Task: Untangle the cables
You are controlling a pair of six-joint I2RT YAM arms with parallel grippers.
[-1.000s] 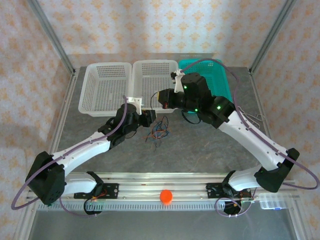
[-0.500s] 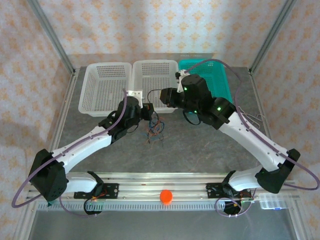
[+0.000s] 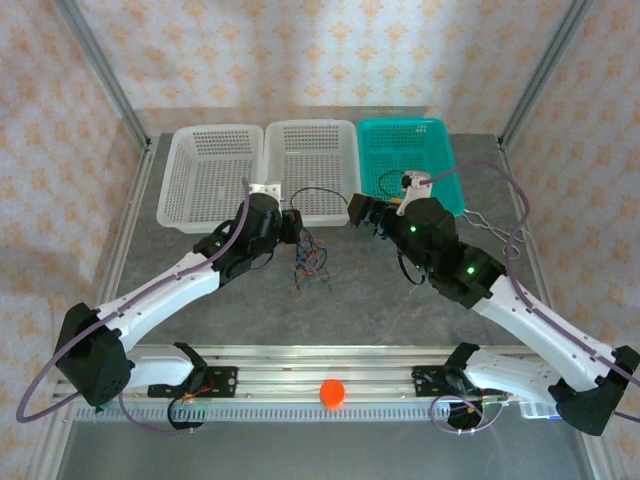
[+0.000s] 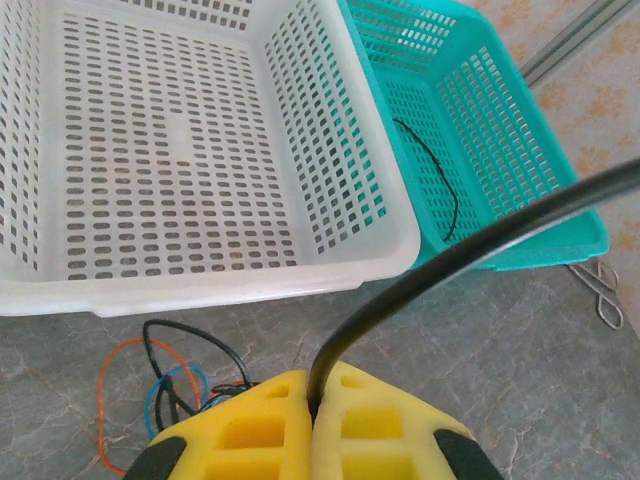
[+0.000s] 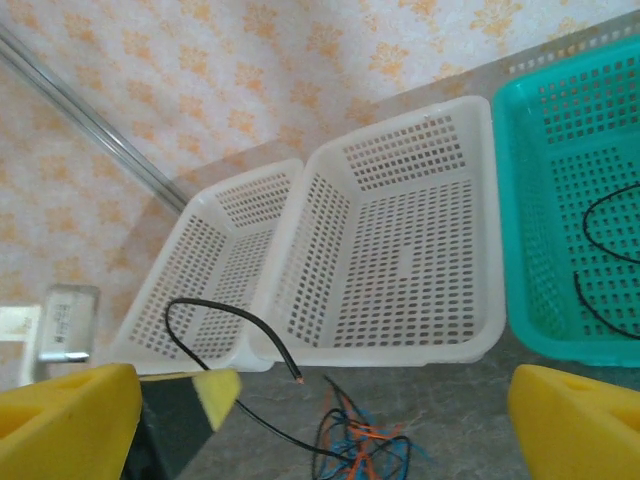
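The left hand (image 4: 312,398) pinches one thin black wire (image 4: 450,262) just beside the tangle of black, red and blue cables (image 3: 310,262) on the grey surface (image 3: 400,300). The right hand (image 3: 363,212) is spread and empty. This looks like mid-extraction; next, that strand needs pulling free without dragging the rest.

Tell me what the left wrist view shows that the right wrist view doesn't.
Left wrist: the left fingers shut on a black cable, and a looped white cord lying on the table. Right wrist: the right fingers wide open, a second white basket at far left, and a loose cable end. Both: the middle white basket, the teal basket with another black cable in it, and the coloured tangle.
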